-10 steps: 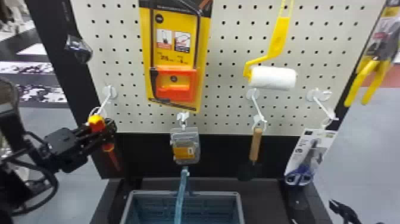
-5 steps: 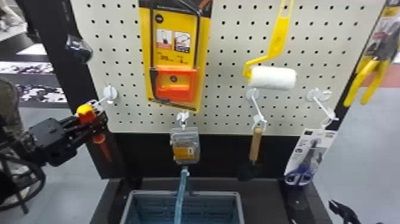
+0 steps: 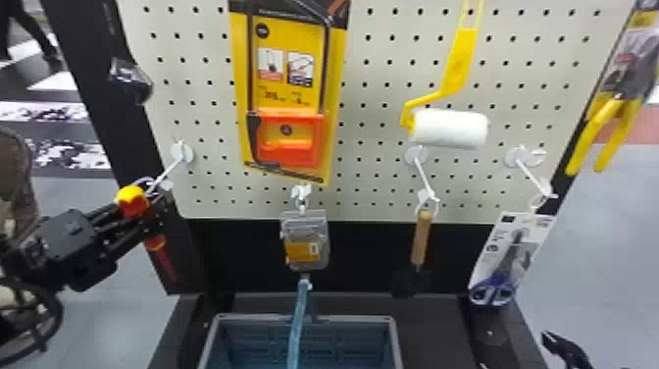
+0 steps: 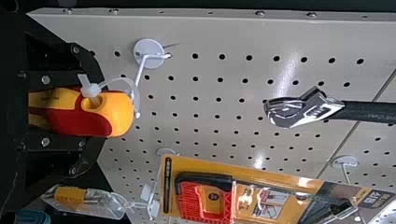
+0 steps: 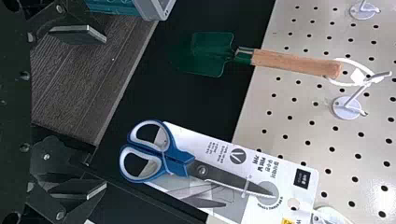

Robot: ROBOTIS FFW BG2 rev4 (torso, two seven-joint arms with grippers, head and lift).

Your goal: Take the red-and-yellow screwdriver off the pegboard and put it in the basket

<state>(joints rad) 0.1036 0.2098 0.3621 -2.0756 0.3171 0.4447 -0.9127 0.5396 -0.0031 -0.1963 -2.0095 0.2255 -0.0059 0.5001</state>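
Note:
My left gripper [image 3: 145,219] is at the left edge of the pegboard [image 3: 382,64], shut on the handle of the red-and-yellow screwdriver [image 3: 132,200], whose blade slants downward. In the left wrist view the handle [image 4: 100,112] lies between the fingers of the left gripper [image 4: 88,113]. Its clear loop is at the tip of the white hook [image 4: 149,57]; whether it still hangs there I cannot tell. The grey-blue basket [image 3: 358,320] stands below the board. At the lower right, my right gripper [image 3: 565,347] is parked; in its wrist view the right gripper [image 5: 80,111] is open around nothing.
Close to the left gripper's right are the packaged saw [image 3: 287,142] and a small clear pack [image 3: 305,245] above the basket, with a blue strip [image 3: 298,319] hanging into it. A roller [image 3: 448,128], a trowel [image 3: 420,238] and scissors [image 3: 495,289] hang farther right.
Together, my left gripper and the screwdriver have shifted left in the head view, toward the hook's outer end, rising briefly and then dropping a little. The right gripper has kept still.

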